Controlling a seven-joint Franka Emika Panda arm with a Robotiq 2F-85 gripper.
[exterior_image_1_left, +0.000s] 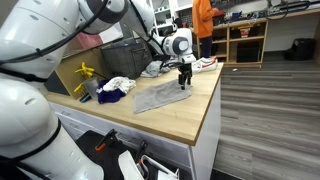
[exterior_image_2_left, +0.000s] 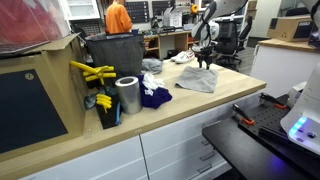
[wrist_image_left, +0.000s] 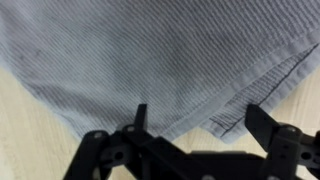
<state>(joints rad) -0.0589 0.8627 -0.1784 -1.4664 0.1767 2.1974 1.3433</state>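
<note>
While our gripper (wrist_image_left: 195, 118) hovers open over its corner, we see the gray cloth (wrist_image_left: 150, 50) lying flat, lengthwise across the wrist view.

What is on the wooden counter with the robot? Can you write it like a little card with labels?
Gripper: black two-fingered robot gripper, open, pointing down
Below it: grey finely striped fabric cloth, lying flat, gripper over its hemmed edge
Touching: cannot tell
Surface: light wooden countertop
Nearby: crumpled dark blue cloth and shiny silver metal cylinder, both apart from the grey cloth
</note>
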